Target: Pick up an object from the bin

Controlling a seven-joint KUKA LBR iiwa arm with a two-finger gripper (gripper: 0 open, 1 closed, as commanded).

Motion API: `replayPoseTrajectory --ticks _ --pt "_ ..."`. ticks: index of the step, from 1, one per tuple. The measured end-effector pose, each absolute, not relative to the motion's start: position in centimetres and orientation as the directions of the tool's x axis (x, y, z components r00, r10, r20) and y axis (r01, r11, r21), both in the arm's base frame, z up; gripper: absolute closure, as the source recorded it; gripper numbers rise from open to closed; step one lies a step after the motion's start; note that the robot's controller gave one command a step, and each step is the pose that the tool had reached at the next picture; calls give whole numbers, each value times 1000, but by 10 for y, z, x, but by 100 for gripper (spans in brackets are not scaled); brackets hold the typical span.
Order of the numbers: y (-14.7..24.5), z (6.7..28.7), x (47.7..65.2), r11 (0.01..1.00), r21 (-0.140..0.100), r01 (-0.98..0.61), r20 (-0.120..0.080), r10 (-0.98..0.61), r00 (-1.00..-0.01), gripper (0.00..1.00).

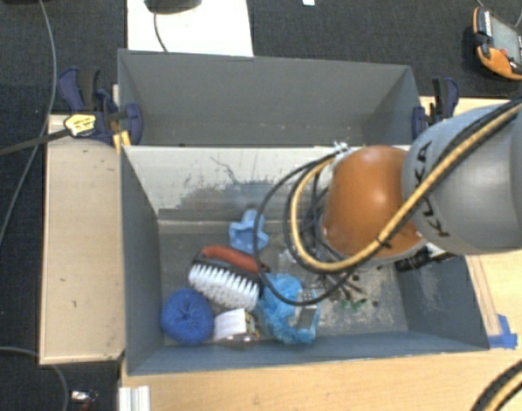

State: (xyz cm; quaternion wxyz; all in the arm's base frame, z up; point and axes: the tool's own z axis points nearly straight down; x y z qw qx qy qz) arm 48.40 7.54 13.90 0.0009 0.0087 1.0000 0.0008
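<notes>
My gripper [304, 308] reaches down from under the orange cover into the front middle of the bin. It is set against a light-blue crumpled thing [282, 318], which lies just left of it and partly round it. To the left of that lies a brush [224, 282] with white bristles and a red-orange handle. A small blue piece [246, 232] rests further back, by the black cables.
A dark blue ball of yarn [186, 317] sits in the front left corner, with a white and clear item [233, 325] beside it. Small dark green bits [355, 301] are scattered on the floor right of the gripper. The arm and its cover hang over the bin's right half.
</notes>
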Motion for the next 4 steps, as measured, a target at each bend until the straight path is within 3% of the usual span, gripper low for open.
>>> replayPoseTrajectory --ticks 1,2,3,4 --pt "75 139 484 1000 2 18 -2 18 -1000 0" --pt "93 97 487 960 2 280 1 280 -960 0" --pt "75 96 487 978 2 208 1 208 -978 100" --pt "75 96 487 978 2 209 1 209 -978 100"
